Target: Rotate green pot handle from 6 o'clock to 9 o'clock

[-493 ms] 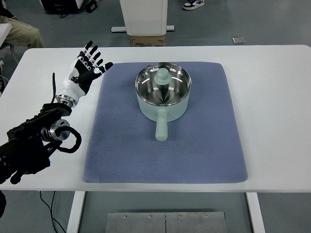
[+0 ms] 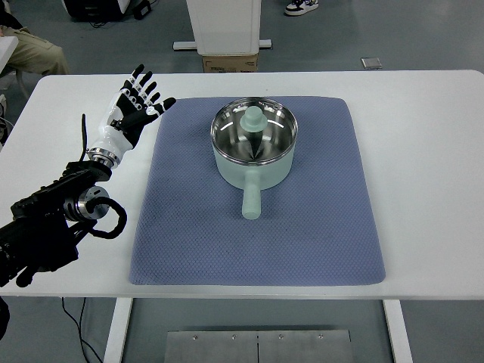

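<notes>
Top view: pot (image 2: 254, 145) mid-mat (image 2: 189, 227), left hand (image 2: 134, 102) apparently clear.

The left arm (image 2: 53, 219) enters from the lower left and reaches up over the worktop (image 2: 423, 151). Its left hand (image 2: 130, 110) hangs above the worktop's far left part, fingers (image 2: 147, 89) spread and straight, palm empty, holding nothing. No right arm shows.

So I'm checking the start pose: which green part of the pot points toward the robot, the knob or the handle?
The handle: it sticks out from the pot wall toward the mat's near edge, at 6 o'clock. The knob sits inside the bowl.
</notes>
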Available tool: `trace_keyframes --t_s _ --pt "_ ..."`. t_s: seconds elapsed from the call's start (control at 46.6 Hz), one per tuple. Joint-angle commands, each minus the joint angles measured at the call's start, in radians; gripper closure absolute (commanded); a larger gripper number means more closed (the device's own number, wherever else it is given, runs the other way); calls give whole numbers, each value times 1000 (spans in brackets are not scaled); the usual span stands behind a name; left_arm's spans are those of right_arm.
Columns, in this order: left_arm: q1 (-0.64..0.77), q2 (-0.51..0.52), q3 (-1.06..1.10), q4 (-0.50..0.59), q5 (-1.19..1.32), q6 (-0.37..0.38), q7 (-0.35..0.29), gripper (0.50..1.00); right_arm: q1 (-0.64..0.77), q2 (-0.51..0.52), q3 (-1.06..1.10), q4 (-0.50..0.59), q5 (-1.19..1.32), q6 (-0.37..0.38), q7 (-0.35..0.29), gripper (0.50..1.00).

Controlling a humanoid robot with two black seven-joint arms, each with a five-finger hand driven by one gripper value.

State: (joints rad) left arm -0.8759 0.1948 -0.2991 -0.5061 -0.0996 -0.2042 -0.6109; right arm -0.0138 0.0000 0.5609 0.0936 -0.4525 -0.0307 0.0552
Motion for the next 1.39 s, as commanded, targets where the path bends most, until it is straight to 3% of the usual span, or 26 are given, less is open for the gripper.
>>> trace_keyframes --t_s 0.0,1.373 --pt "-2 3 0 0 0 -4 0 500 0 0 1 0 0 0 0 500" --pt "-11 20 -9 -2 1 -21 0 500 0 0 1 0 0 0 0 500"
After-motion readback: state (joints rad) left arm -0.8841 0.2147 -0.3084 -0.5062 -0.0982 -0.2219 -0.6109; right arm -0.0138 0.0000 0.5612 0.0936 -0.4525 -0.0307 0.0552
